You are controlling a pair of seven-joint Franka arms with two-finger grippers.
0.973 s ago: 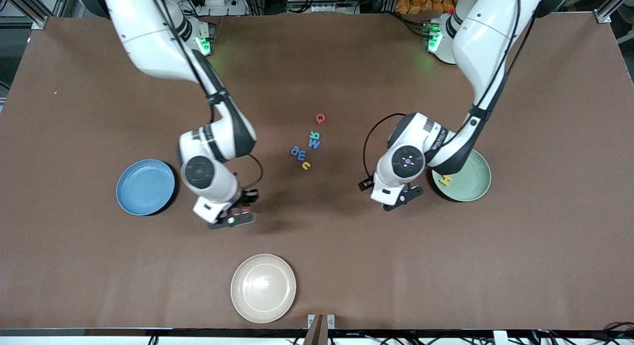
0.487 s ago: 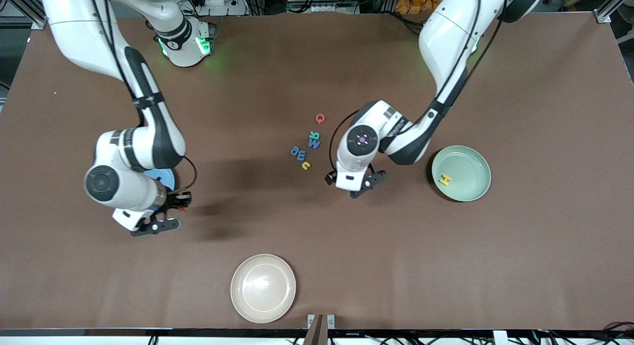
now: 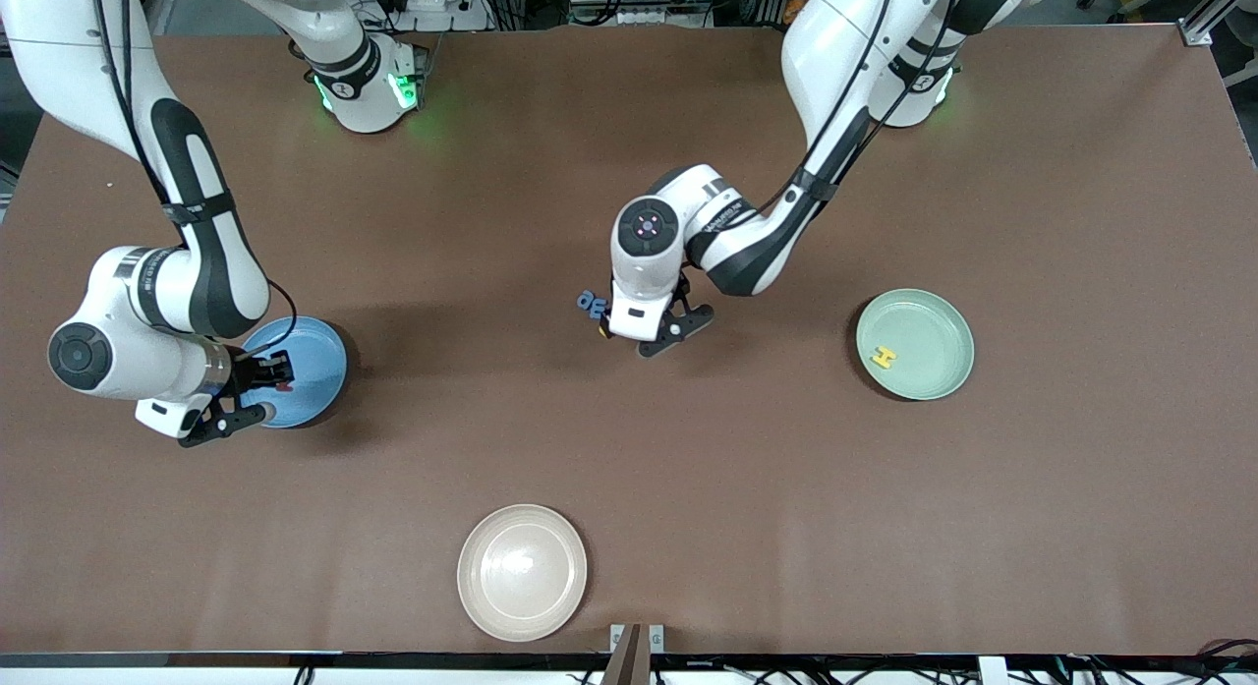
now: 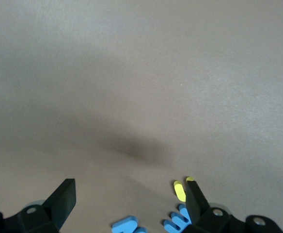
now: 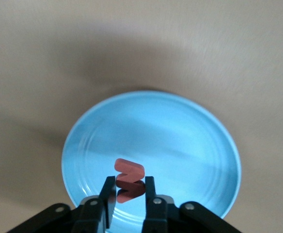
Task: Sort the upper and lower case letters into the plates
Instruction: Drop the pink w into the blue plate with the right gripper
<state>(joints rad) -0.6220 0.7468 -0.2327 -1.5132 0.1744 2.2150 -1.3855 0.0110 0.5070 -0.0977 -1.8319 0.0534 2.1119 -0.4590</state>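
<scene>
Right gripper over the blue plate at the right arm's end of the table; red letter sits between the near-closed fingertips, still held above the plate. Yellow H lies in the mint plate, well away toward the left arm's end. Left gripper, fingers wide and empty, hangs over the letter cluster between the plates; blue letters and a yellow one show there. So one sorted, most left. Cream plate, nearer the camera, holds nothing.
</scene>
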